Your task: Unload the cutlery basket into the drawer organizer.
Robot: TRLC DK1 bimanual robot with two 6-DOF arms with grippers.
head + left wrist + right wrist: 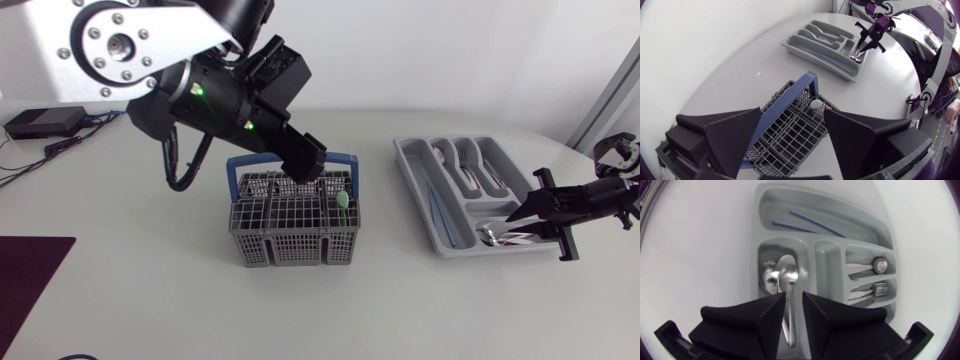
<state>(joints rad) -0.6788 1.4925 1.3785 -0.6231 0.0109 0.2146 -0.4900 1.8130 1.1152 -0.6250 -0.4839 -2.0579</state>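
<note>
Two claws are at work over the white worktop (150,290), well apart from each other. The left claw (305,170) hangs above the grey cutlery basket (262,238), near its blue handle (341,158), and its fingers (732,135) stand wide apart with nothing between them. Through that gap the left wrist view looks down into the basket's wire-grid compartments. One pale green rounded piece (343,199) stands upright in a compartment by the handle, at the end of the basket nearest the drawer organizer (412,165); what sort of utensil it is I cannot tell.

The grey organizer lies near the basket on the right arm's side. The right claw (515,216) is low over its short front compartment, fingers set narrow. A spoon (788,276) lies with its handle running between them and its bowl just ahead of the tips, overlapping other spoons (768,275) in the same compartment. A sliver of tray floor seems to show between the handle and one finger, so the claw looks slightly apart, not clamped on it.

Two blue sticks (810,224) lie in the long compartment. A further spoon (879,265) and a fork (879,288) each lie in a separate slot.
</note>
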